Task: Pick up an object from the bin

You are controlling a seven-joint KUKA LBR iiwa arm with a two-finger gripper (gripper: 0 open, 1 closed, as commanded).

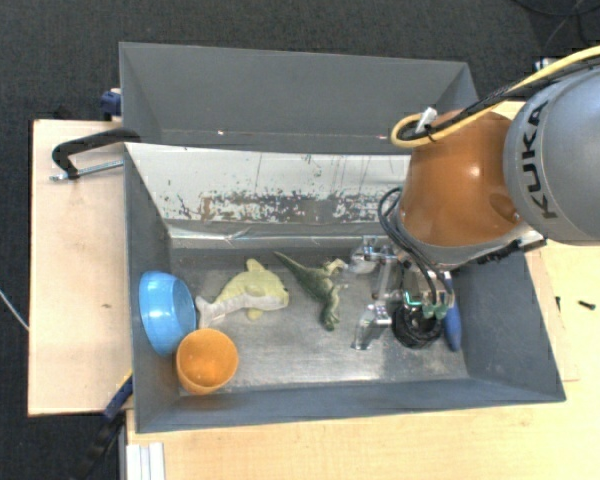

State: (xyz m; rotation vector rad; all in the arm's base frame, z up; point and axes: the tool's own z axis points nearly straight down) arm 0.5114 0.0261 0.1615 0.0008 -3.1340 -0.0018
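My gripper (369,297) is low over the bin floor at the right, open, with one metal fingertip (366,257) toward the back and the other toward the front. Only bare floor shows between them. A dark green toy dinosaur (321,281) lies just left of the fingers, close to them but apart. Further left lies a pale yellow-green toy dolphin (248,293). A small blue thing (452,327) peeks out at the gripper's right side, mostly hidden.
A blue bowl (164,311) leans in the front left corner, with an orange cup (207,359) just in front of it. The arm's orange cover and cables hang over the bin's right back part.
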